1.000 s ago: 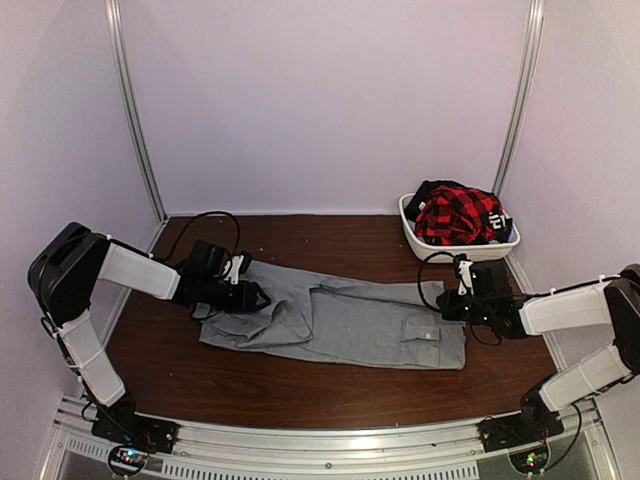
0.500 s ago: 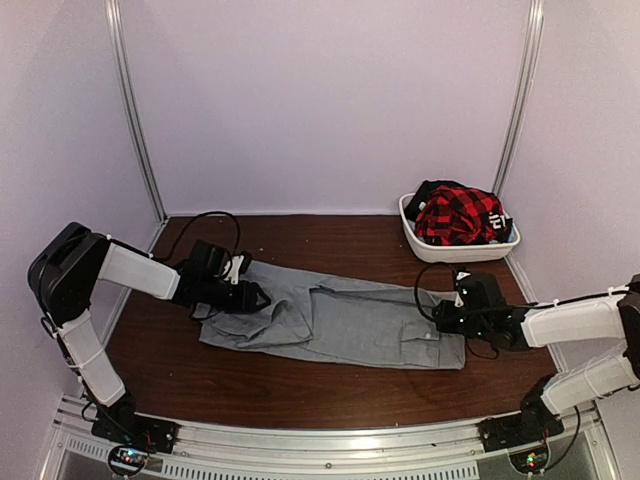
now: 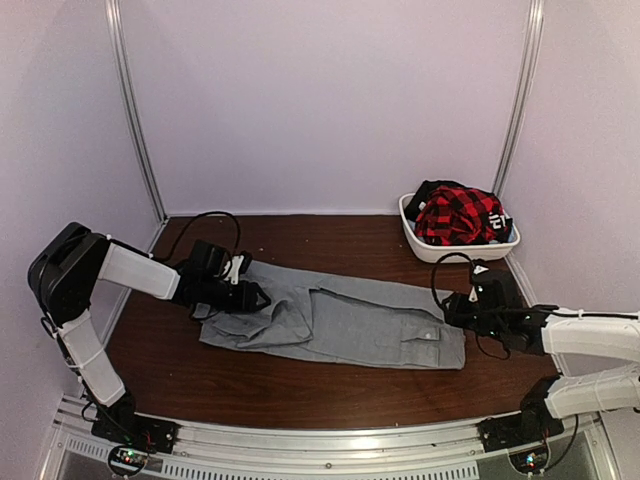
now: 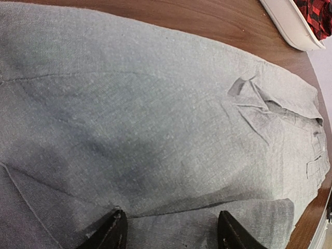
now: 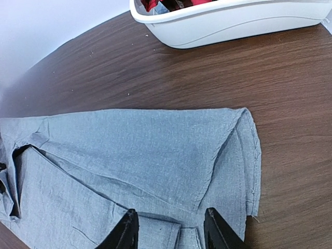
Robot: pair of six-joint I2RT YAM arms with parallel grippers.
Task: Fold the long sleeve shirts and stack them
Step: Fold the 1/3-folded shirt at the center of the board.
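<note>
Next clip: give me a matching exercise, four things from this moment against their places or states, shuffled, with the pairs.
1 grey shirt
2 white basket
3 red checked garment
4 left pincer

A inside the basket
B far right corner of the table
C spread flat mid-table
D open over the shirt's left end

Pairs: 1-C, 2-B, 3-A, 4-D

grey shirt [image 3: 340, 322]: 1 | red check shirt [image 3: 455, 215]: 1 | white basket [image 3: 455, 252]: 1 | table [image 3: 300, 375]: 1 | L gripper [image 3: 258, 297] + R gripper [image 3: 445, 312]: 2
</note>
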